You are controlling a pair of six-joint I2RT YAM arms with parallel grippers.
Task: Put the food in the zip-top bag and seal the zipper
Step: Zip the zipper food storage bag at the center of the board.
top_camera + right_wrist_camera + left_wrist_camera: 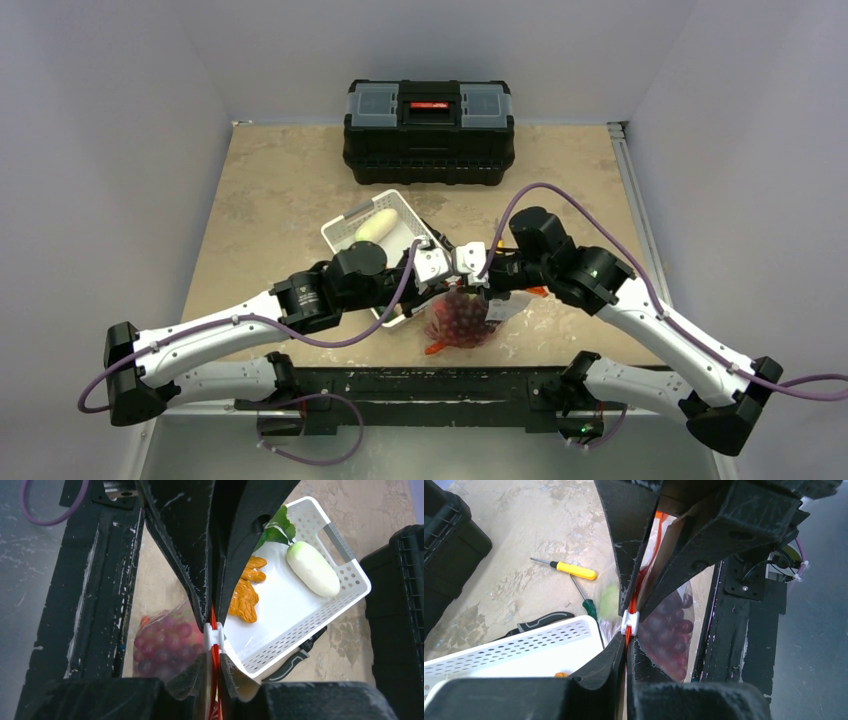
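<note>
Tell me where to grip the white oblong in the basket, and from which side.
Grip the white oblong across its narrow middle, coming straight down from above: it lies flat in the white basket, whose near wall would likely block a side approach.

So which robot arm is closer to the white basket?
Left. The left arm reaches across the white basket's near edge, its fingers by the right corner. The right arm is off to the basket's right, its fingers meeting the left ones on the zipper.
</note>
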